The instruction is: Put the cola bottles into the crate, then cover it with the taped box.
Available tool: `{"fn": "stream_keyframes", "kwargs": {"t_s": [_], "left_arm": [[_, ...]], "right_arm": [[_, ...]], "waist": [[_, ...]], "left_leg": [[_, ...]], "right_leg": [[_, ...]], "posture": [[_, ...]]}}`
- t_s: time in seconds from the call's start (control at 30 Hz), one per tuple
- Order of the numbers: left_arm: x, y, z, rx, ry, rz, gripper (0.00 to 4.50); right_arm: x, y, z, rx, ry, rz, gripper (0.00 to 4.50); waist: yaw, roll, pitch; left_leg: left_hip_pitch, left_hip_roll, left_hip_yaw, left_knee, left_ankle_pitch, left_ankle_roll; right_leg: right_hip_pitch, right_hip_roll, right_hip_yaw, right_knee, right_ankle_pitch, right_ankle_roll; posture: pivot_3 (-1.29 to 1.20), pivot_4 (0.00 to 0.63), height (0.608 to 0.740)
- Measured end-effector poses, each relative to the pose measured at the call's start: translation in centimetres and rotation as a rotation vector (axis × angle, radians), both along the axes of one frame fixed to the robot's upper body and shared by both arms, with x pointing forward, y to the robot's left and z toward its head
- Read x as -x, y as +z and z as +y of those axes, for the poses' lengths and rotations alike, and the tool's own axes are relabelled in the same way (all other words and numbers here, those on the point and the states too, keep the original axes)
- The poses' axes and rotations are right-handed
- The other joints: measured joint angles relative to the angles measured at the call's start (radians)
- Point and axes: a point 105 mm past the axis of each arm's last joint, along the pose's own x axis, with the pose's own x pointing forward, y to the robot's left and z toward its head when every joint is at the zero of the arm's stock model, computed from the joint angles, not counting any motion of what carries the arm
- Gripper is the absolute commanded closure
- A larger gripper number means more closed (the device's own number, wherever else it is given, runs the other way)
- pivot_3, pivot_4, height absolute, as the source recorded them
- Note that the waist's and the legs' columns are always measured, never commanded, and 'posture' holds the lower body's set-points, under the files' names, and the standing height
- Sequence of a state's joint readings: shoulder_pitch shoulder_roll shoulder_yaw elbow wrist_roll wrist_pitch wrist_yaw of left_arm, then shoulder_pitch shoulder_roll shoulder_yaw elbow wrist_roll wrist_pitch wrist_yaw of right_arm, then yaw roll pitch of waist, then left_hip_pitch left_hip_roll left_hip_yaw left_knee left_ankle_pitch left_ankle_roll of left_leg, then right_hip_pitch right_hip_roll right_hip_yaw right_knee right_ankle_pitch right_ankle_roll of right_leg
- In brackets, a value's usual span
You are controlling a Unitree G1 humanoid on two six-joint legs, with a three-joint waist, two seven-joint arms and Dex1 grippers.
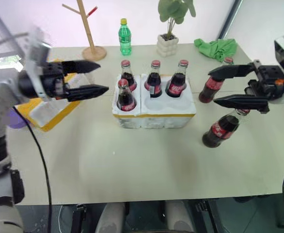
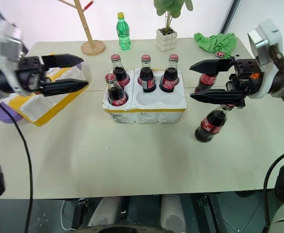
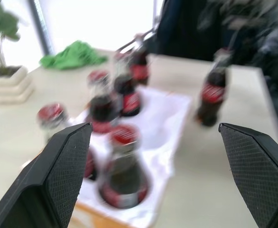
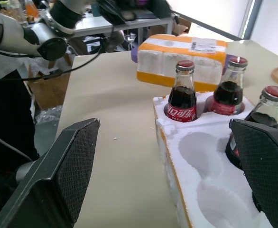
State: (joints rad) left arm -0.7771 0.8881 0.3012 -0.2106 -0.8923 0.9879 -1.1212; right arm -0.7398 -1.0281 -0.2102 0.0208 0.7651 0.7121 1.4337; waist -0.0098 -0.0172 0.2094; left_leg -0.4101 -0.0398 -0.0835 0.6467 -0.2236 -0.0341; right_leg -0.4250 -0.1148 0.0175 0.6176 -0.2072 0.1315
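While raised: both arms are held level, pointing inward.
Left gripper [image 1: 102,76]: jaws apart, empty.
Right gripper [image 1: 212,87]: jaws apart, empty.
Crate [image 1: 154,116]: four bottles [image 1: 154,79] seated; two front holes free.
Table edge: two bottles, seemingly loose, beside right gripper.
Box [image 4: 180,60]: left of crate.

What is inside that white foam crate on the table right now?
The crate holds four cola bottles: three along the back row and one in the front left hole. The two other front holes are empty. The bottles' bases are sunk in the foam, so they cannot be seen.
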Motion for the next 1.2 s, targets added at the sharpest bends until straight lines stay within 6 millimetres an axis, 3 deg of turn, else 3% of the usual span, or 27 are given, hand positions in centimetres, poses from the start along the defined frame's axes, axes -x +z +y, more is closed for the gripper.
{"fn": "stream_keyframes", "kwargs": {"t_s": [0.17,0.5,0.63,0.83,0.93,1.03,1.2], "left_arm": [[1.5,-0.4,-3.0,0.004,-0.133,0.023,0.05],[-0.7,-3.4,-4.9,-0.016,-0.181,0.104,0.05],[-1.1,-3.7,-5.5,-0.018,-0.206,0.099,0.05],[-1.2,-4.0,-6.0,-0.033,-0.222,0.087,0.05],[-1.3,-4.2,-6.0,-0.036,-0.220,0.087,0.05],[-1.4,-4.4,-6.2,-0.037,-0.224,0.089,0.05],[-1.6,-4.8,-6.7,-0.046,-0.230,0.097,0.05]], "right_arm": [[0.0,-0.1,-2.1,0.007,-0.107,0.012,0.00],[2.0,-0.7,-8.4,-0.111,-0.425,0.082,0.00],[4.0,-4.3,-10.1,-0.072,-0.518,0.125,0.00],[4.7,-8.7,-12.6,-0.157,-0.698,0.160,0.00],[5.2,-11.4,-12.7,-0.154,-0.733,0.214,0.00],[5.0,-12.1,-12.3,-0.155,-0.742,0.206,0.00],[3.7,-14.7,-10.1,-0.127,-0.724,0.206,0.00]], "waist": [[-0.004,0.000,0.000],[-0.003,0.000,0.000],[-0.001,-0.001,-0.001],[-0.005,-0.001,-0.001],[-0.006,-0.001,-0.001],[-0.008,-0.001,-0.001],[-0.005,-0.001,-0.001]], "left_leg": [[0.000,0.000,0.000,0.000,0.000,0.000],[0.001,0.000,0.002,0.000,0.000,0.000],[0.001,0.000,0.002,0.000,0.000,0.001],[0.003,0.000,0.003,0.001,0.000,0.001],[0.002,0.000,0.003,0.001,0.000,0.001],[0.003,0.000,0.003,0.001,0.000,0.001],[0.003,0.001,0.003,0.001,0.000,0.001]], "right_leg": [[0.000,0.000,0.000,0.000,0.000,0.000],[0.000,0.001,0.001,0.000,-0.001,-0.004],[0.001,0.001,0.001,-0.001,-0.001,-0.003],[0.003,0.001,0.003,-0.002,-0.001,-0.004],[0.003,0.001,0.003,-0.002,-0.001,-0.004],[0.003,0.001,0.003,-0.002,-0.001,-0.004],[0.003,0.001,0.003,-0.002,-0.001,-0.004]], "posture": [[0.00,0.150,0.740],[0.00,0.150,0.740],[0.00,0.150,0.740],[0.00,0.150,0.740],[0.00,0.150,0.740],[0.00,0.150,0.740],[0.00,0.150,0.740]]}}
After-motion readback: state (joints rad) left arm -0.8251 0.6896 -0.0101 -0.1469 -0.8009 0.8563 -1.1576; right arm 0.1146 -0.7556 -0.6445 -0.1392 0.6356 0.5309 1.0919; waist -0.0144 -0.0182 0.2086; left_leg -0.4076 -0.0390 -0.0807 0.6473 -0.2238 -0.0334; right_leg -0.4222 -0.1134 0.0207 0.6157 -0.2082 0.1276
